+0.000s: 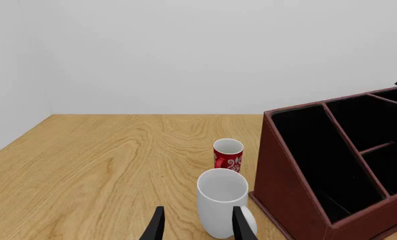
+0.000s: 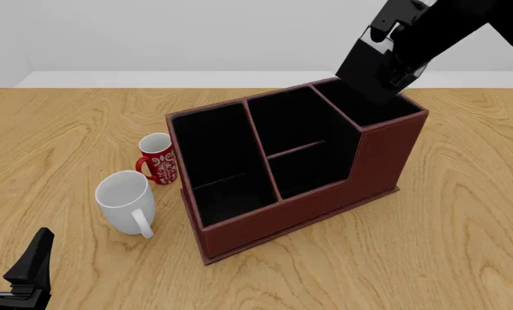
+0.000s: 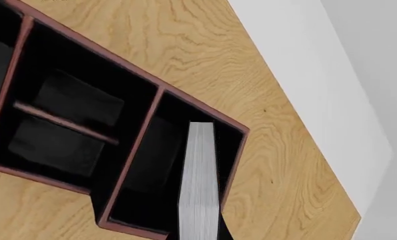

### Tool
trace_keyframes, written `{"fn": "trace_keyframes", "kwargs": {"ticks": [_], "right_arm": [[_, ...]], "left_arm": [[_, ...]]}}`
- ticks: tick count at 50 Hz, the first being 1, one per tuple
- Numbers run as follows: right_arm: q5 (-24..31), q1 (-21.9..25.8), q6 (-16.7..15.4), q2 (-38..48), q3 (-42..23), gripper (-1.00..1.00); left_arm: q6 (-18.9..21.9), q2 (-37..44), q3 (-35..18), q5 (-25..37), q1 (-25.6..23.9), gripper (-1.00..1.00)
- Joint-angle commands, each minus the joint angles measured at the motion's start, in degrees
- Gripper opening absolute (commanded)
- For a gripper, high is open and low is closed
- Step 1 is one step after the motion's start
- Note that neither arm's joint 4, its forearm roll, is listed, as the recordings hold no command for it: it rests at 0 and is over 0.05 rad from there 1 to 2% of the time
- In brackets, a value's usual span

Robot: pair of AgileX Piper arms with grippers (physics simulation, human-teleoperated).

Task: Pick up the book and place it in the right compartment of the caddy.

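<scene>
The dark red-brown caddy [image 2: 325, 201] stands mid-table, seen too in the left wrist view [image 1: 285, 185] and the right wrist view [image 3: 128, 65]. My right gripper [image 2: 396, 55] is shut on the black book [image 2: 373, 70] and holds it tilted over the right compartment [image 2: 358, 111], with the book's lower end at the opening. The right wrist view shows the book's white page edges [image 3: 200, 180] over that compartment [image 3: 155, 160]. My left gripper [image 2: 11, 255] is open and empty near the front left edge, its fingers [image 1: 157, 227] near a white mug.
A white mug [image 2: 125, 197] stands left of the caddy, close in front of the left gripper [image 1: 198, 227]. A red patterned mug [image 2: 157, 158] stands just behind it, near the caddy's left wall. The caddy's wide left section [image 2: 213, 155] and shelved middle section [image 2: 295, 139] hold nothing.
</scene>
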Motion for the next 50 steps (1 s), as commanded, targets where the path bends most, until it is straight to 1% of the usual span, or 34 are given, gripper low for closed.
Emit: {"fn": "trace_keyframes", "kwargs": {"ticks": [1,6,11,12,13,18,36,50], "right_arm": [[-2.78,0.24,2.35,-0.42,2.63,-1.00],[-2.81,1.00,3.48,-0.08,2.22,-1.00],[-3.57,1.02,3.42,0.31,2.90,-1.00],[-3.72,1.66,4.30,0.32,2.97,-1.00],[-3.98,1.33,3.92,0.55,3.07,-1.00],[-4.49,1.59,4.45,0.90,3.58,-1.00],[-5.07,0.45,4.35,1.37,5.25,-1.00],[-6.27,0.83,5.61,1.97,6.87,-1.00]], "left_arm": [[0.00,0.00,0.00,0.00,0.00,1.00],[0.00,0.00,0.00,0.00,0.00,1.00],[0.00,0.00,0.00,0.00,0.00,1.00],[0.00,0.00,0.00,0.00,0.00,1.00],[0.00,0.00,0.00,0.00,0.00,1.00],[0.00,0.00,0.00,0.00,0.00,1.00],[0.00,0.00,0.00,0.00,0.00,1.00],[0.00,0.00,0.00,0.00,0.00,1.00]]}}
